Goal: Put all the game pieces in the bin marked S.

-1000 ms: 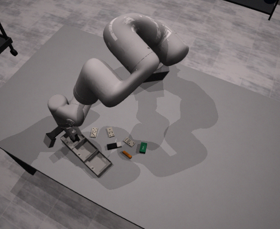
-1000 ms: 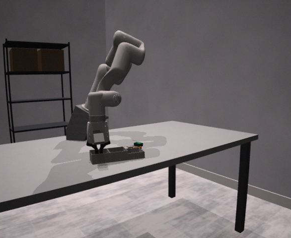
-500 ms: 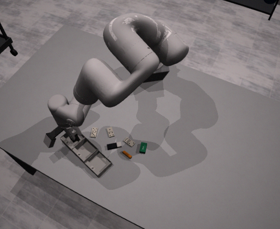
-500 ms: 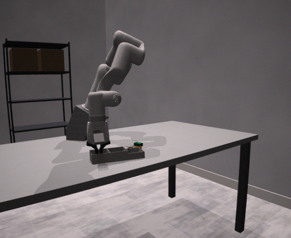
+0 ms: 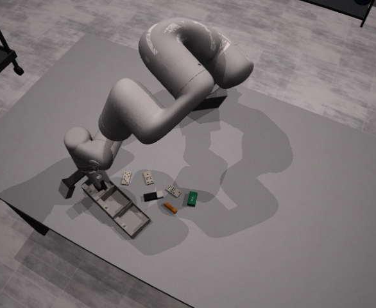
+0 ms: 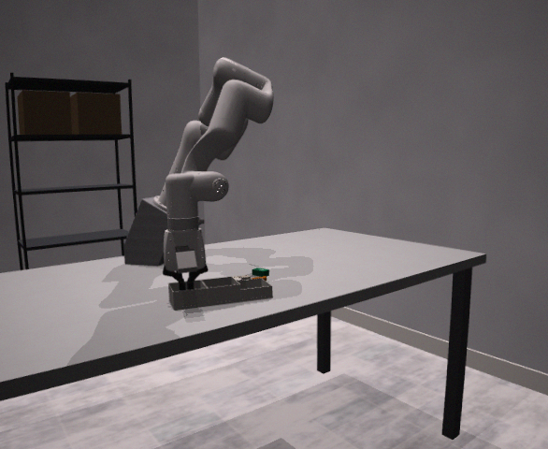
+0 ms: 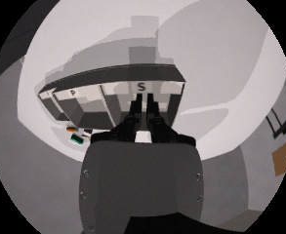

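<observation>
Three cream dominoes with black dots lie flat on the table in the top view: one [image 5: 126,178] nearest the bins, one [image 5: 147,177] beside it, and one [image 5: 173,190] further right. The bin marked S [image 5: 88,190] [image 6: 182,299] [image 7: 141,87] is the end compartment of a grey row of three joined bins. My gripper [image 5: 102,188] [image 6: 185,288] [image 7: 144,99] points down with its fingertips inside bin S, below its rim. The fingers are nearly together, and no thing shows between them. Part of the floor of bin S is hidden by the fingers.
The other two bins [image 5: 113,201] [image 5: 132,220] adjoin bin S; the middle one is marked P. A black and white block [image 5: 151,196], an orange stick [image 5: 170,207] [image 7: 70,129] and a green box [image 5: 192,198] [image 6: 260,271] [image 7: 77,138] lie on the table near the dominoes.
</observation>
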`<state>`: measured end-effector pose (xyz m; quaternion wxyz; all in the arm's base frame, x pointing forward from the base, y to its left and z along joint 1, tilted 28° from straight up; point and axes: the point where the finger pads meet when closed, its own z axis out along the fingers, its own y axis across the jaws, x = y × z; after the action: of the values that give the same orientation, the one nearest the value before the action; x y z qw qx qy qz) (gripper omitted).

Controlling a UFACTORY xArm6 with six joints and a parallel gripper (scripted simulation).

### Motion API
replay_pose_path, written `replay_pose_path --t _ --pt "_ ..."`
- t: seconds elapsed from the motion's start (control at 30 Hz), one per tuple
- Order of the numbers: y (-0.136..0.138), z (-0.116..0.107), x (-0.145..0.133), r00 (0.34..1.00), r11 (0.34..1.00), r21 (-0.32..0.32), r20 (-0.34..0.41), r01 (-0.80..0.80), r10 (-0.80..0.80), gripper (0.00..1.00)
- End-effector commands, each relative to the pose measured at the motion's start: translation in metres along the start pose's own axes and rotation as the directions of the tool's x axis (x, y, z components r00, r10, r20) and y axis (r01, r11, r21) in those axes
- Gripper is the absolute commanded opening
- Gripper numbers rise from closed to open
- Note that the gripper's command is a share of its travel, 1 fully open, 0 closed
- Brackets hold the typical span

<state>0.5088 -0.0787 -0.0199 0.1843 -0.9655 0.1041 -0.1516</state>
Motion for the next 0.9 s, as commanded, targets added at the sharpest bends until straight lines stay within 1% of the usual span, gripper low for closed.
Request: replay_pose_path --t 0.0,0.23,0.73,0.8,0.87 --pt "0.000 -0.001 0.001 1.000 1.000 -0.001 -0.003 0.000 0.000 0.07" --pt "0.000 -0.006 0.001 1.000 1.000 -0.001 -0.003 0.000 0.000 0.07" --pt "0.000 -0.026 0.001 1.000 1.000 -0.001 -0.003 0.000 0.000 0.07" --pt "0.000 -0.026 0.001 1.000 1.000 -0.001 -0.003 0.000 0.000 0.07" --pt "0.000 -0.032 0.001 1.000 1.000 -0.001 -0.003 0.000 0.000 0.07"
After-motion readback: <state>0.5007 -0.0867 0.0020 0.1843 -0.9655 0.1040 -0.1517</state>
